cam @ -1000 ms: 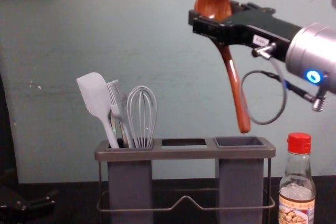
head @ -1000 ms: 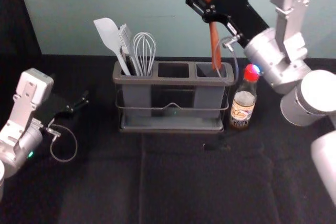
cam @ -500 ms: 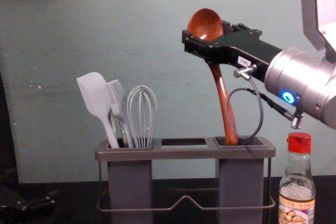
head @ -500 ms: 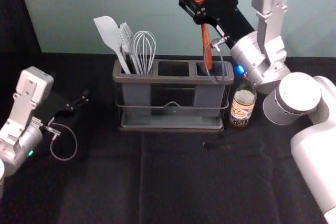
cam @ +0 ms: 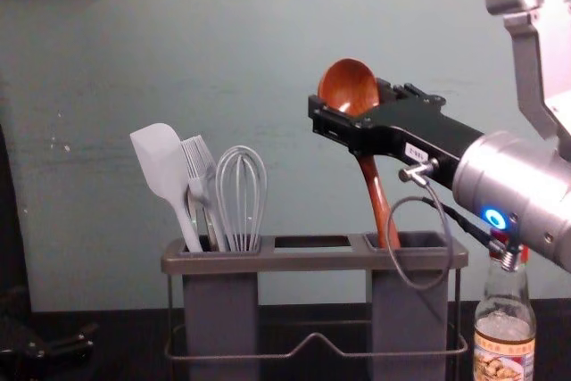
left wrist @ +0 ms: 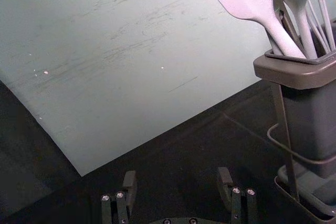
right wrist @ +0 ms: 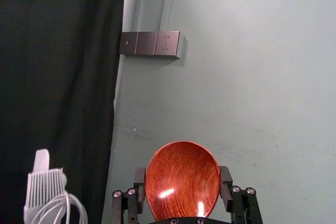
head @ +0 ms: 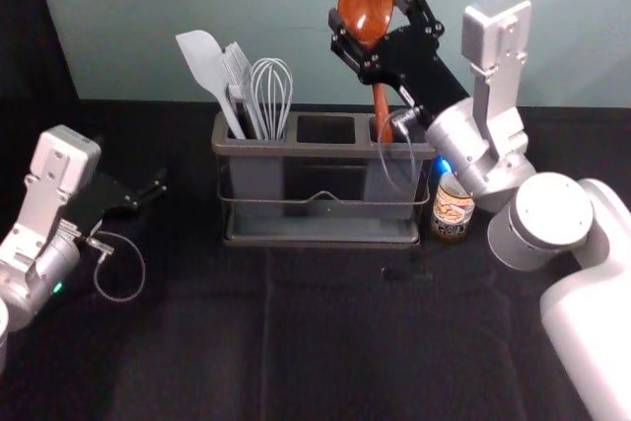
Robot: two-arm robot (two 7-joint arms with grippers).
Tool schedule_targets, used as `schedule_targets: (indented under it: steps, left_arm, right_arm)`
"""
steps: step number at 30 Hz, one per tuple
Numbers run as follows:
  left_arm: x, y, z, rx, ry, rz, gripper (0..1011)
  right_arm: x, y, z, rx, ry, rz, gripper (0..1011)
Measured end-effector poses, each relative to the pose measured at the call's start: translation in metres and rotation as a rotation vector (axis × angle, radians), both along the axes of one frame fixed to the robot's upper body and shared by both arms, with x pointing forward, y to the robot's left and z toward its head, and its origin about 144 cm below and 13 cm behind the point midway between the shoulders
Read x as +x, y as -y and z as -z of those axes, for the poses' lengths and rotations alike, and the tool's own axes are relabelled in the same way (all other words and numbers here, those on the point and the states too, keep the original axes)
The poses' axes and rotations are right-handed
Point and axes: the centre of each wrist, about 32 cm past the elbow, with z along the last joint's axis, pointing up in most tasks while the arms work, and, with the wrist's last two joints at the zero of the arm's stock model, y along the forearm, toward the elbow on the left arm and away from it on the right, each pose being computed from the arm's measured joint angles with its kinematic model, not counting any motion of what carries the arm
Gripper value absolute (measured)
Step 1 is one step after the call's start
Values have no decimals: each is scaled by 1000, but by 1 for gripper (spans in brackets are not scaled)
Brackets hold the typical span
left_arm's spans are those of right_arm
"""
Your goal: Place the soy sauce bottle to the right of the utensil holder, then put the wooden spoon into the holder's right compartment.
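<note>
Above the holder's right compartment, my right gripper holds the wooden spoon by the sides of its bowl. In the right wrist view the spoon's bowl lies between the fingers of the right gripper. The handle's lower end is inside the right compartment of the utensil holder. The soy sauce bottle stands upright right of the holder, its cap partly hidden by the arm's cable. Over the table at the left, my idle left gripper is open; the left wrist view shows its spread fingers.
A grey spatula, a brush and a whisk stand in the holder's left compartment. The wall rises behind the dark cloth-covered table. Wall sockets appear in the right wrist view.
My right gripper has moved left and down with the spoon, whose handle end has gone from above the holder into its right compartment. The left arm, holder and bottle stayed still.
</note>
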Motion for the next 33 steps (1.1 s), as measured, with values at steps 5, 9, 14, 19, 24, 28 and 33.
schedule_targets:
  steps: [5, 9, 14, 19, 24, 28, 33]
  left_arm:
    - [0, 0, 0, 0, 0, 0, 1005]
    - [0, 0, 0, 0, 0, 0, 1005]
    - [0, 0, 0, 0, 0, 0, 1005]
    - [0, 0, 0, 0, 0, 0, 1005]
    - [0, 0, 0, 0, 0, 0, 1005]
    - [0, 0, 0, 0, 0, 0, 1005]
    - [0, 0, 0, 0, 0, 0, 1005]
  right_arm:
    - [-7, 4, 7, 6, -10, 7, 840]
    - [-12, 8, 12, 10, -18, 16, 840]
    - [-19, 11, 19, 10, -29, 21, 840]
    - [-24, 13, 24, 9, -37, 20, 840]
    - [-29, 16, 29, 13, -43, 22, 840]
    - [-34, 17, 33, 16, -44, 23, 874]
    - [-39, 18, 34, 19, -43, 27, 1002]
